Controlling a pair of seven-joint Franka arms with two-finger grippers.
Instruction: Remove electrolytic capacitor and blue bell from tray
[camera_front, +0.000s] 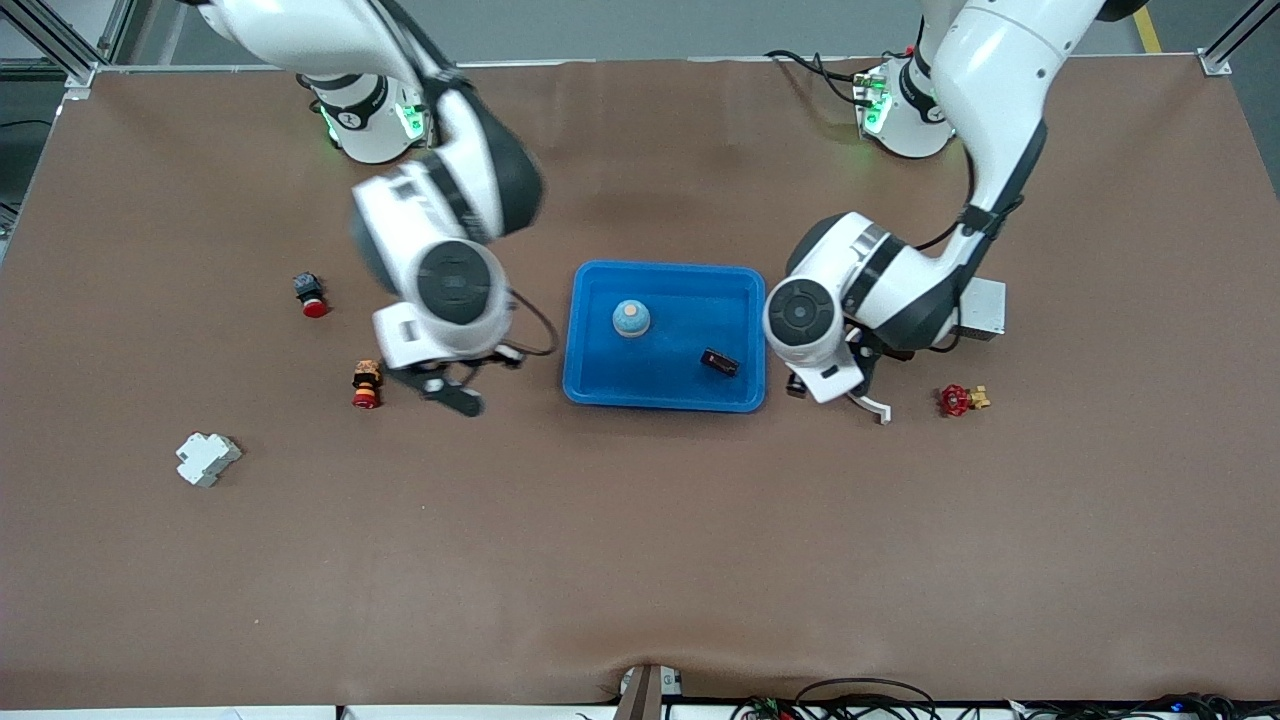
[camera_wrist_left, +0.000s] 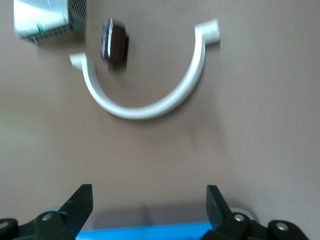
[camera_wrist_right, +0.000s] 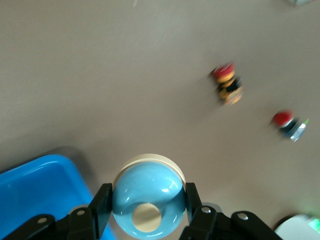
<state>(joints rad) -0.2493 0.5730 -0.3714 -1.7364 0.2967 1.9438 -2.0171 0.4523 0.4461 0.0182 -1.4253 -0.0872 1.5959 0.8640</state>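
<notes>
The right tool, over the worktop just beside the blue tray, is clamped on a blue bell in its wrist view. From the front, a similar bell and the black capacitor lie in the tray. The left tool hangs open near a white curved clip.

In the front view the right arm is blurred, and its wrist covers most of the right gripper. The left arm hides much of a grey box. In the left wrist view that box and the blue tray are cut off at the picture's edge, and a dark part is too blurred to name. In the right wrist view the gripper's fingers cover the sides of the bell, and two red-capped buttons are blurred
</notes>
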